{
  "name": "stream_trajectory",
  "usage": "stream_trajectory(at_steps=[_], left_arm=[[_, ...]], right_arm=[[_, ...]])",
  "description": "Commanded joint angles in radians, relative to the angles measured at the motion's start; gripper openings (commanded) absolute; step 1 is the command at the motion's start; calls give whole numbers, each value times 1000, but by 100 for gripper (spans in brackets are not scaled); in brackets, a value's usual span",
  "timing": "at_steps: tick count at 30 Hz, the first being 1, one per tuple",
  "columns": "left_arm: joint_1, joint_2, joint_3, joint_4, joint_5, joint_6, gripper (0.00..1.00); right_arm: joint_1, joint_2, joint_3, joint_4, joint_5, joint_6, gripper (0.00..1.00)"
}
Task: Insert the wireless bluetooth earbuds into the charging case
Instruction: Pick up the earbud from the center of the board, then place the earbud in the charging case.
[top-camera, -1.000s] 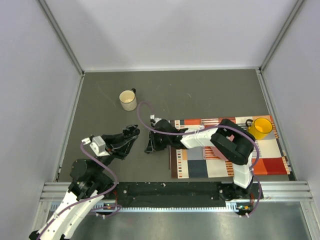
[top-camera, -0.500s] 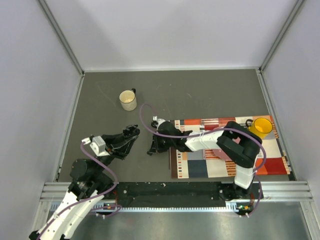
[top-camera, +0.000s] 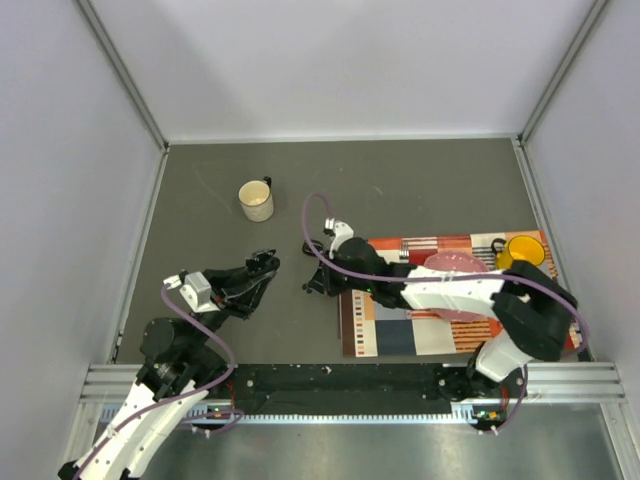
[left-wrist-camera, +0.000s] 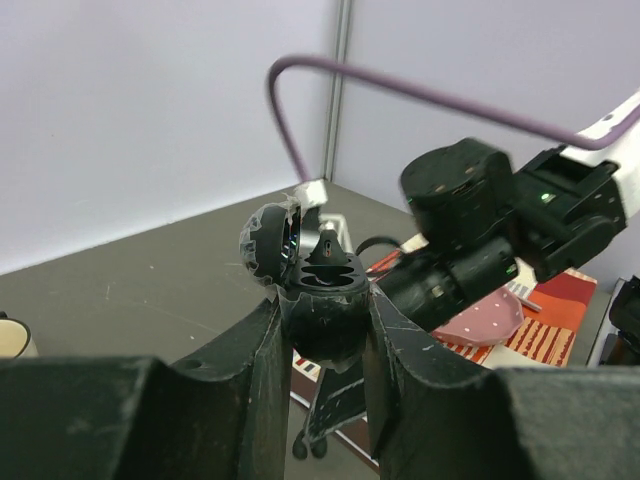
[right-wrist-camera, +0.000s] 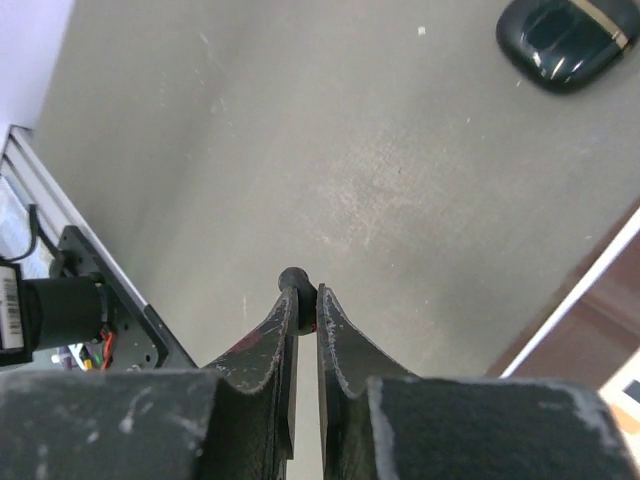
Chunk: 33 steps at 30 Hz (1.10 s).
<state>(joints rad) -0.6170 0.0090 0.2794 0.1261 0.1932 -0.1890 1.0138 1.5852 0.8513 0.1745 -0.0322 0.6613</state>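
Observation:
My left gripper (left-wrist-camera: 325, 312) is shut on the black charging case (left-wrist-camera: 322, 318), held above the table at the left (top-camera: 262, 270). The case's lid (left-wrist-camera: 266, 240) is swung open and its sockets face up. A tiny black earbud (right-wrist-camera: 294, 278) is pinched at the tips of my right gripper (right-wrist-camera: 303, 296), which is shut on it over bare grey table. In the top view the right gripper (top-camera: 315, 282) is just to the right of the left one, a short gap between them. No other earbuds can be made out.
A second black case (right-wrist-camera: 565, 30), closed, lies on the table beyond the right gripper. A cream mug (top-camera: 256, 200) stands at the back. On the patterned mat (top-camera: 400, 335) at the right are a pink plate (top-camera: 455, 268) and a yellow mug (top-camera: 522, 252).
The right gripper has closed on the earbud and moved a little right and back. Its elbow has swung out to the right, uncovering the pink plate. The left arm has stayed still.

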Motion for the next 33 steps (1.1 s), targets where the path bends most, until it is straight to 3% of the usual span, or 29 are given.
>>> stream_trajectory(at_steps=[1,6,13,18,23,26,33], left_arm=[[-3,-81,7,40,2,-12,0],[-3,-69,4,55,6,-13,0],[-3,-27,0,95,34,-18,0],[-4,-9,-5,150,81,-35,0],[-3,75,-17,242,179,-66,0],[-3,126,-9,291,253,-90,0],[-4,242,18,360,403,-121,0]], right_arm=[[9,-195,-44,56,77,-103,0],[-17,-375,-49,-50,118,-219,0],[-98,-671,-38,-165,35,-431,0],[-101,-803,30,-256,-177,-633,0],[-101,-812,109,-276,-489,-697,0],[-101,-789,158,-268,-596,-707,0],[-86,-723,247,-264,-675,-707,0]])
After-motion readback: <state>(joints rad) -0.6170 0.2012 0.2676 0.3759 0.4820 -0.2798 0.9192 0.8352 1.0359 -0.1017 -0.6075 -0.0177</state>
